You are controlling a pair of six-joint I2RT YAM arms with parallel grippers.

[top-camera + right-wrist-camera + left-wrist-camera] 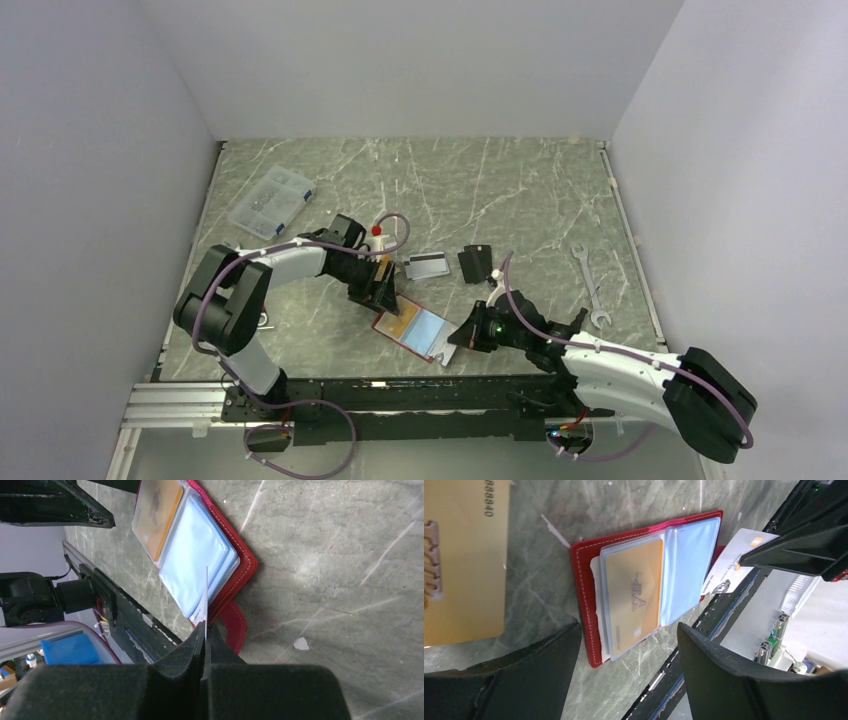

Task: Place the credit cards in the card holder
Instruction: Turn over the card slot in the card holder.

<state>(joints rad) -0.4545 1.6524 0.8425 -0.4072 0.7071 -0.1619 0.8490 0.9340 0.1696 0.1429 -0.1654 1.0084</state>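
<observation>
The dark-red card holder point(584, 595) lies open on the marble table near the front edge, with a gold credit card point(634, 595) inside a clear left pocket. The right pocket point(689, 565) looks pale and bare. My left gripper point(629, 635) hovers open just over the holder's left end, nothing between its fingers. My right gripper point(205, 626) is shut on a white credit card point(206, 597), seen edge-on, whose far edge touches the holder's right pocket stack point(195, 555). A loose gold card point(464, 560) lies left of the holder. A silver card point(425, 265) lies behind it.
A small black rectangle point(475, 262) sits beside the silver card. A wrench point(590, 285) lies at the right, a clear parts box point(270, 200) at the back left, and a red-capped item point(377, 230) behind my left arm. The black rail point(400, 385) runs just in front of the holder.
</observation>
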